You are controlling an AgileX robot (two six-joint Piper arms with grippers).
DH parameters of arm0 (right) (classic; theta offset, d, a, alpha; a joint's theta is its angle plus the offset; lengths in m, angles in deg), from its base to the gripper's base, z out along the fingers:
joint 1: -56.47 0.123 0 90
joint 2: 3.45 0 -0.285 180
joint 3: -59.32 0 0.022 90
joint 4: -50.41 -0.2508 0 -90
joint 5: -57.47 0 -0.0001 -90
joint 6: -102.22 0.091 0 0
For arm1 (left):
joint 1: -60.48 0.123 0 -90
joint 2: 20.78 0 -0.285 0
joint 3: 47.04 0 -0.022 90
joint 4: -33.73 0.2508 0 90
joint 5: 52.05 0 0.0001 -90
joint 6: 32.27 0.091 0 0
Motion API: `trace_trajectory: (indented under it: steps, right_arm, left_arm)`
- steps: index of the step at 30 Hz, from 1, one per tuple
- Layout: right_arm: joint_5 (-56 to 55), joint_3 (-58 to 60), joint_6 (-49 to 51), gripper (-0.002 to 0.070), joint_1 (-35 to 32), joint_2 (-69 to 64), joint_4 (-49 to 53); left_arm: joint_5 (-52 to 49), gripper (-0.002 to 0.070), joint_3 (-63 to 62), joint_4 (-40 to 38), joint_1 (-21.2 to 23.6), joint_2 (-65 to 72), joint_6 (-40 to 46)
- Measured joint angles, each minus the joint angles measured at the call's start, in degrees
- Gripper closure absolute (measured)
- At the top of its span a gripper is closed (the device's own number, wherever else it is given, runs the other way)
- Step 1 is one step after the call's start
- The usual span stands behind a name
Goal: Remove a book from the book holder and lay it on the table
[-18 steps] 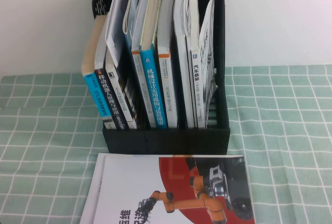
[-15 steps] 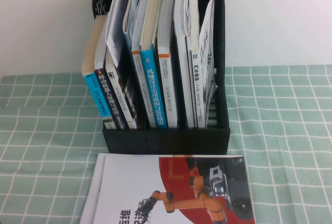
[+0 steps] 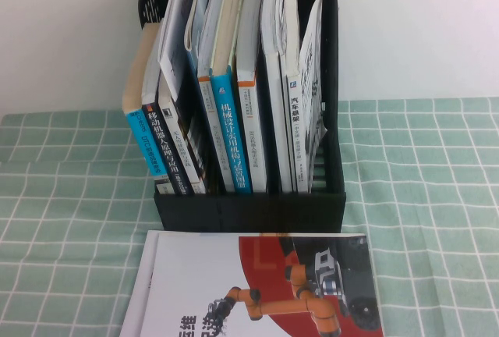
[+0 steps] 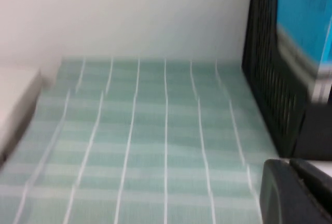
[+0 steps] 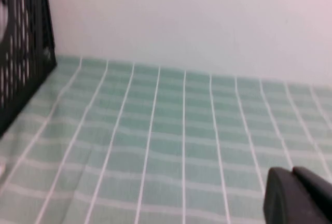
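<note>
The black book holder [image 3: 249, 204] stands upright mid-table, packed with books. In its rightmost compartment stands the book [image 3: 312, 72], its white-grey cover with black characters leaning outward. Neither gripper appears in the high view. In the left wrist view my left gripper [image 4: 288, 164] hovers low over the table [image 3: 421, 196] beside the book holder's slotted wall [image 4: 270, 79], fingers pressed together and holding nothing. The right wrist view has my right gripper [image 5: 291, 171] shut and empty above the cloth, with the book holder [image 5: 26, 53] off to one side.
A white-and-red book with an orange robot arm [image 3: 257, 290] lies flat in front of the holder. A blue-spined book stands among white-spined ones in the middle compartments. A white wall rises behind. Checked cloth stretches on both sides of the holder. A pale block [image 4: 15, 99] edges the left wrist view.
</note>
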Motion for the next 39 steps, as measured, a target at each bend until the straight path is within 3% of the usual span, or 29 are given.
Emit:
trace_trajectory:
  steps: [9,17,28,39]
  right_arm:
    - [-24.1,0.0,0.0,0.0678,0.0,0.0,0.2]
    - [-32.7,0.0,0.4,0.0678,0.0,0.0,0.1]
    - [-38.2,0.0,1.1,0.0678,0.0,0.0,0.1]
    - [-40.3,0.0,1.3,0.0678,0.1,0.0,-0.2]
  left_arm:
    - [22.9,0.0678,0.0,0.0,0.0,0.0,-1.3]
    - [37.4,0.0678,0.0,0.0,0.0,0.0,-2.5]
    - [36.0,0.0678,0.0,-2.4,0.0,0.0,-4.0]
    - [36.8,0.0678,0.1,-4.3,0.0,0.0,-14.5]
